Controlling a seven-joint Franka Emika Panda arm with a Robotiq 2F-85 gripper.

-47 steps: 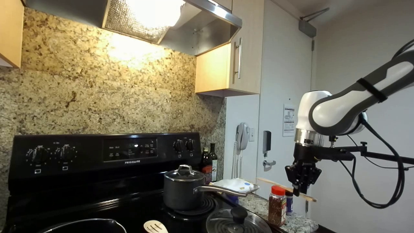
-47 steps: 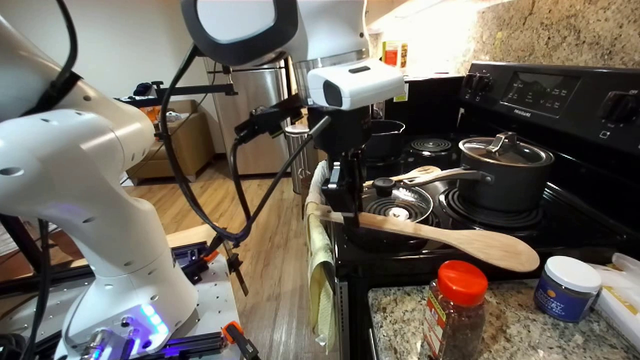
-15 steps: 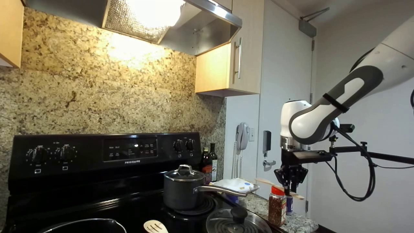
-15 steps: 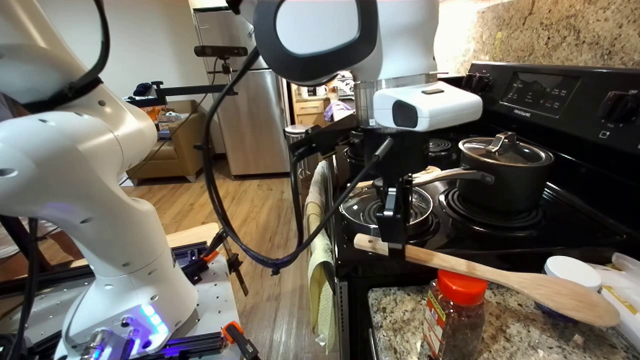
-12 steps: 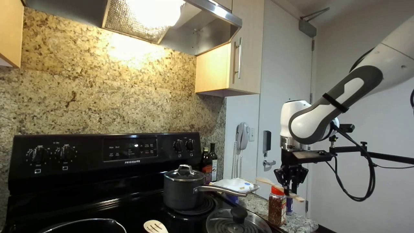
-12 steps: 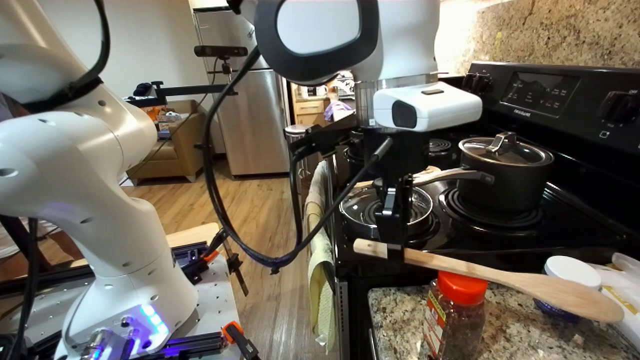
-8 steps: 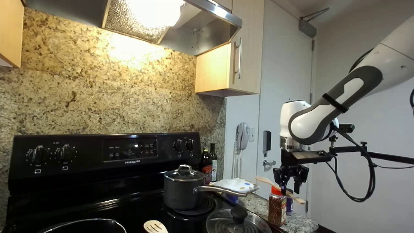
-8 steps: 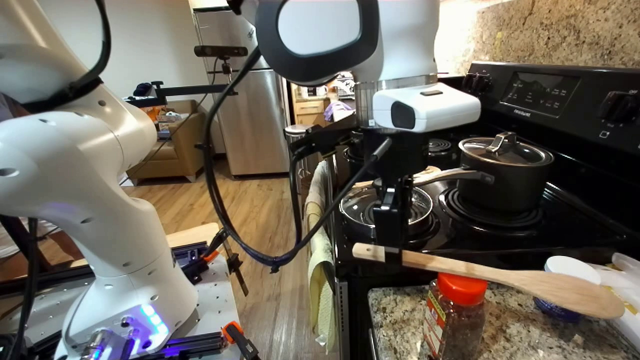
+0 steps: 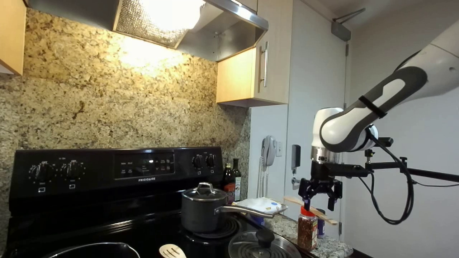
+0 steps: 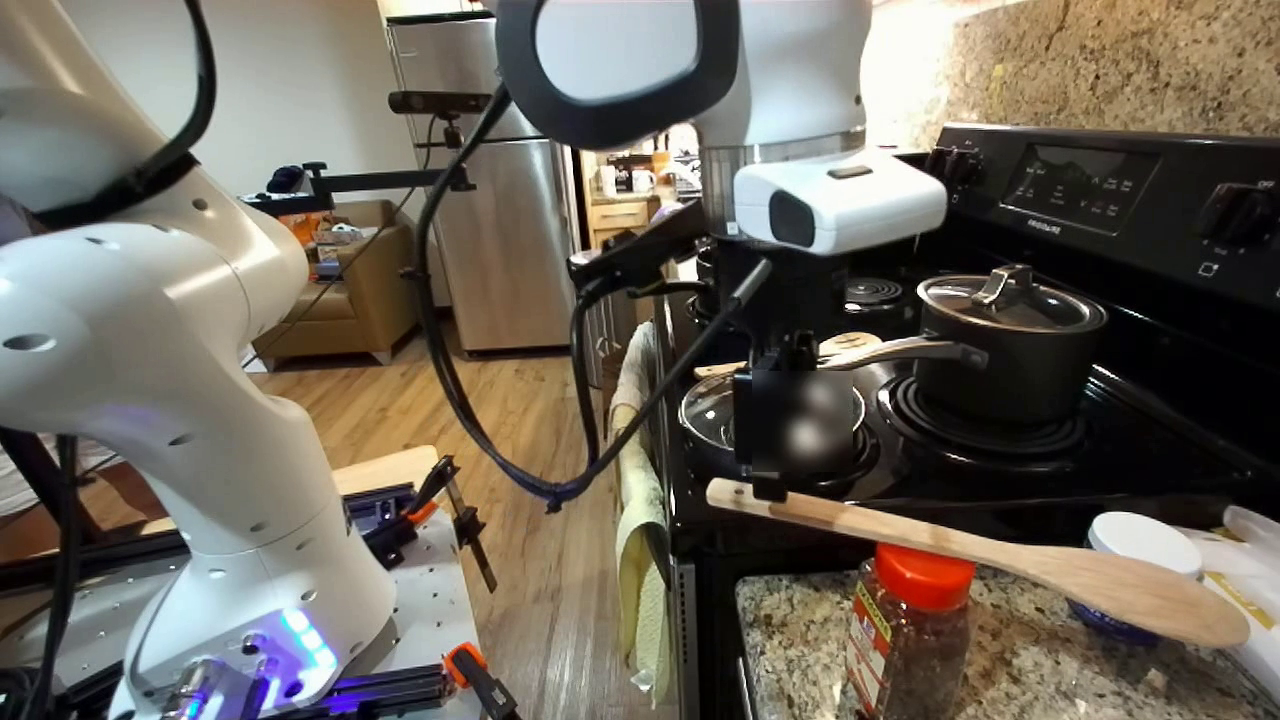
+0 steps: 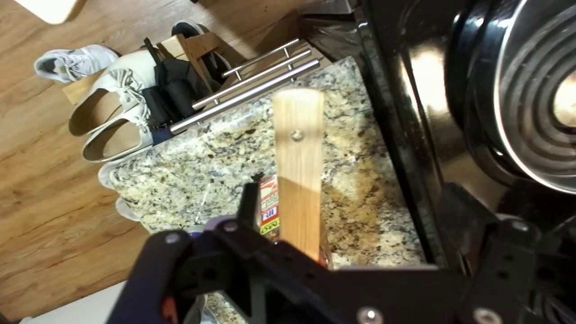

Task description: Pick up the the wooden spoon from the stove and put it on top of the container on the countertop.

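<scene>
A wooden spoon (image 10: 985, 548) lies across the red lid of a spice container (image 10: 912, 630), which stands on the granite countertop (image 10: 795, 640). In the wrist view its handle (image 11: 297, 171) points away, with the container's label (image 11: 270, 207) showing beside it. My gripper (image 9: 319, 208) is open over the handle, its fingers spread to either side and apart from it. One finger (image 9: 307, 205) is just above the red lid in that exterior view. In the wrist view the right finger (image 11: 463, 216) stands far from the wood. The black stove (image 9: 118, 161) is beside the counter.
A lidded pot (image 10: 1010, 360) and a glass lid (image 9: 263, 247) are on the stove. A slotted wooden utensil (image 9: 172, 251) also lies there. A white-capped blue jar (image 10: 1140, 560) and a white packet (image 9: 263, 204) stand close by. Metal drawer handles (image 11: 252, 90) line the counter's front.
The spoon was carried over the counter and laid on the container. Over the last second the fingers parted and let go; the gripper then rose slightly while the spoon stayed put.
</scene>
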